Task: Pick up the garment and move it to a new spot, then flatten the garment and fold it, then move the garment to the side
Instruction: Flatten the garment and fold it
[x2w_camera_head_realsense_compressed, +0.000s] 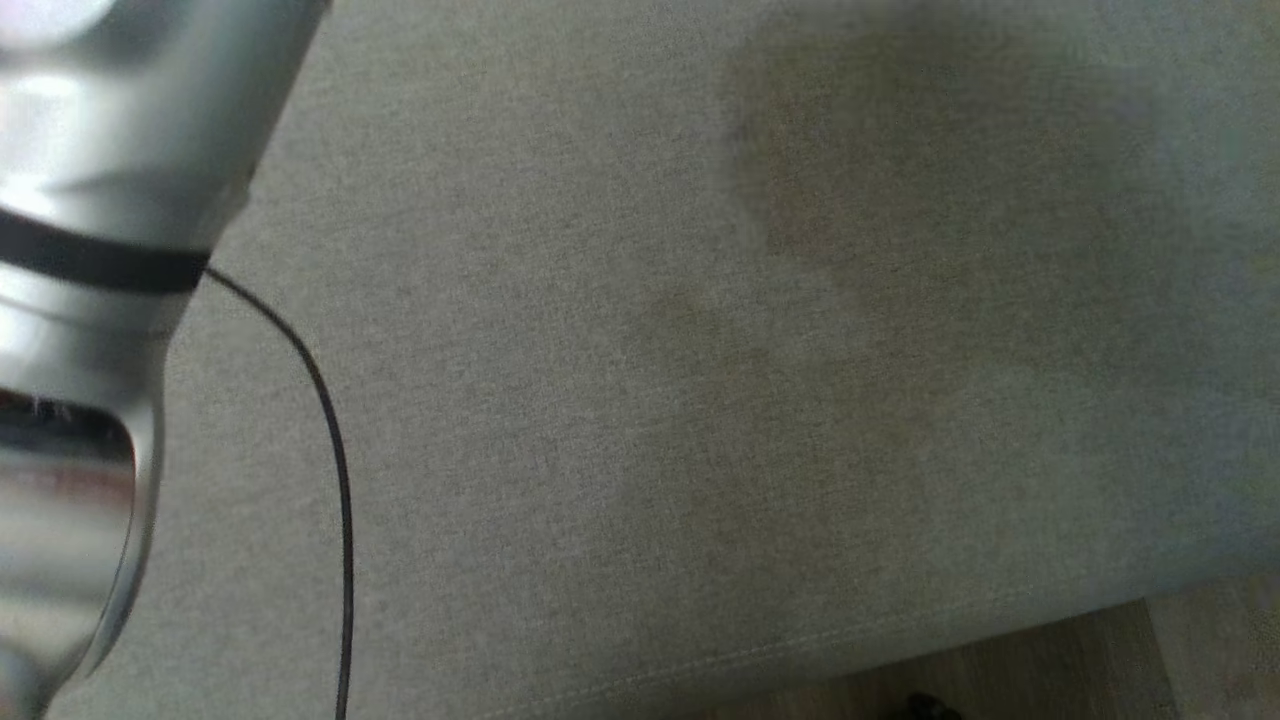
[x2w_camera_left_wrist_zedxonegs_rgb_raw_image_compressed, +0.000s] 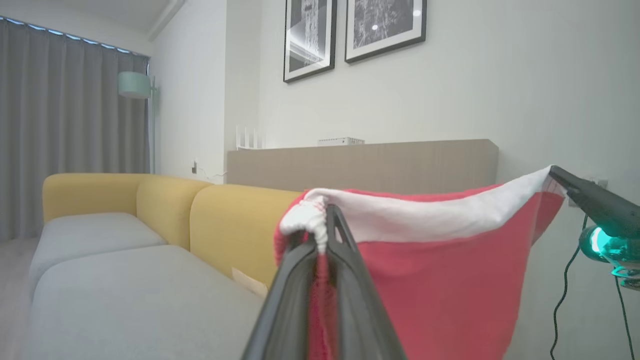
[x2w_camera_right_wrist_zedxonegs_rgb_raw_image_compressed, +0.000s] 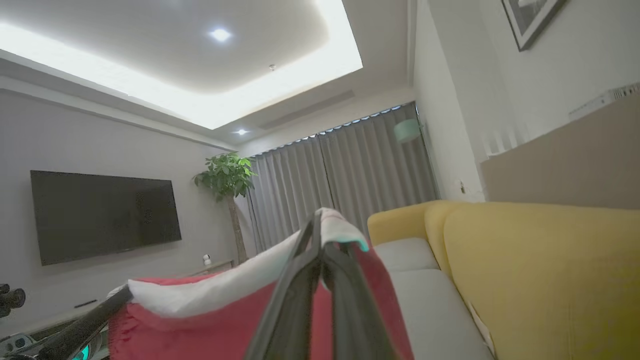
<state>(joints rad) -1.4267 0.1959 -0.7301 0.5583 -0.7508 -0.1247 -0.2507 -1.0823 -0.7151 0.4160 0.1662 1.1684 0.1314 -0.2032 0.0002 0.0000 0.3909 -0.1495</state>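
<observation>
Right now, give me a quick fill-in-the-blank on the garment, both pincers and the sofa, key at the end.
The left pincer and right pincer each grip the garment by its ____ band.
Below that band the garment is ____.
The sofa's backrest is ____.
Missing: white; red; yellow.

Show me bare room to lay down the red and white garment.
Free: the near grey fabric seat cushion, bordered by the yellow sofa backrest; also the far grey cushion toward the grey curtain. Crowded: the red and white garment stretched between the left gripper and right gripper.
</observation>
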